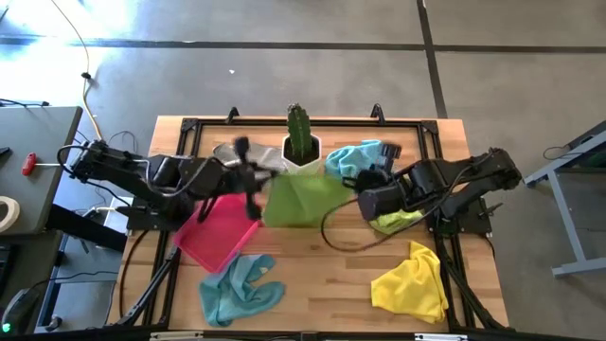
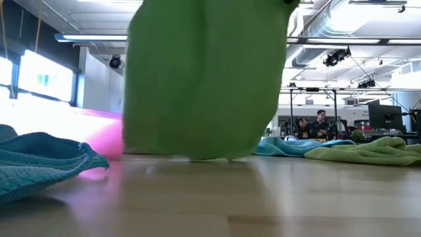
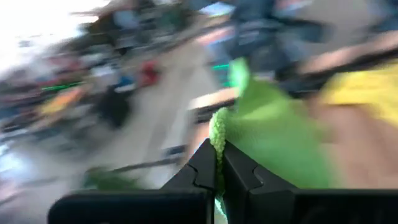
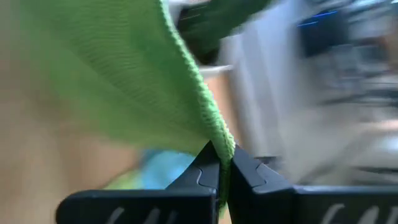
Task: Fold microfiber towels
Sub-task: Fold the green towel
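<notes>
A lime green towel (image 1: 301, 197) hangs spread between my two grippers above the table's middle; in the low view (image 2: 204, 79) it fills the centre. My left gripper (image 1: 256, 194) is shut on its left end, my right gripper (image 1: 358, 201) on its right end. A teal towel (image 1: 239, 287) lies crumpled at the near left, a yellow one (image 1: 413, 282) at the near right, a light blue one (image 1: 358, 156) and another lime one (image 1: 398, 222) by the right arm, and a grey one (image 1: 237, 154) at the far left. My left gripper pinches the green towel's hemmed edge (image 3: 217, 134) between its two fingers. The cloth stands out beyond the fingers, off the table. My right gripper pinches the towel's hemmed edge at a corner (image 4: 219, 140) between its two fingers. The cloth spreads away from the fingers, and its lower edge (image 2: 191, 155) hangs at about the tabletop.
A pink tray (image 1: 214, 233) lies on the table's left half. A white pot with a green cactus (image 1: 301, 142) stands at the far middle. Black frame rails (image 1: 284, 121) run along the table's edges. People sit in the room beyond (image 2: 314, 122).
</notes>
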### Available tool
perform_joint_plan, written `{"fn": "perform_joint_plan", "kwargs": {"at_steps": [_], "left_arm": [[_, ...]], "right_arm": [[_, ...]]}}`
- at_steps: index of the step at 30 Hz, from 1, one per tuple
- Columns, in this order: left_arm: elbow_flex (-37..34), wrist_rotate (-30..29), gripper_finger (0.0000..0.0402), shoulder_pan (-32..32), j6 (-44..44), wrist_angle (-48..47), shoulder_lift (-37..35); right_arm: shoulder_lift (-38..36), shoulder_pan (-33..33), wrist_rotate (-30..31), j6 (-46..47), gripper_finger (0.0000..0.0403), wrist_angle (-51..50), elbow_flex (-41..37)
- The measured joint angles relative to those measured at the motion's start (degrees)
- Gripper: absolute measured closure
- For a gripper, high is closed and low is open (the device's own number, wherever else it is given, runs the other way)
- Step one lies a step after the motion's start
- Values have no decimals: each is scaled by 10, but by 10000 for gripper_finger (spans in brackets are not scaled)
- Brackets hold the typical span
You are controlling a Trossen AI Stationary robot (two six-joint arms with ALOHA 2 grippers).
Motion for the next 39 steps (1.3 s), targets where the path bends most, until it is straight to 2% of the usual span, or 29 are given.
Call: {"fn": "perform_joint_plan", "kwargs": {"at_steps": [2,4,8,11,14,16,19,21,24,27,31,34,39], "left_arm": [[0,-72,401,10,31,13,-2],[0,-115,401,19,59,21,-1],[0,-142,401,42,99,45,0],[0,-142,401,47,91,51,0],[0,-141,401,35,48,36,0],[0,-117,401,18,-27,-5,0],[-1,-5,401,-11,-199,-104,-1],[-24,87,401,-33,-298,-117,3],[-76,164,401,-81,-374,-71,32],[-113,177,401,-127,-423,3,78],[-124,181,401,-175,-483,49,157],[-125,189,401,-196,-504,95,208],[-124,244,401,-201,-526,154,265]], "right_arm": [[0,-8,65,-6,403,0,0],[0,-17,103,-22,403,0,0],[0,-30,156,-20,403,0,0],[0,-30,142,-13,403,0,0],[0,-7,107,8,403,-1,0],[0,13,67,39,403,-5,0],[0,45,-37,108,403,-2,-6],[1,66,-126,155,403,5,-25],[2,100,-224,209,403,39,-80],[3,130,-284,246,403,118,-156],[5,170,-333,276,403,270,-245],[9,190,-362,274,403,358,-283],[14,206,-384,272,403,384,-306]]}}
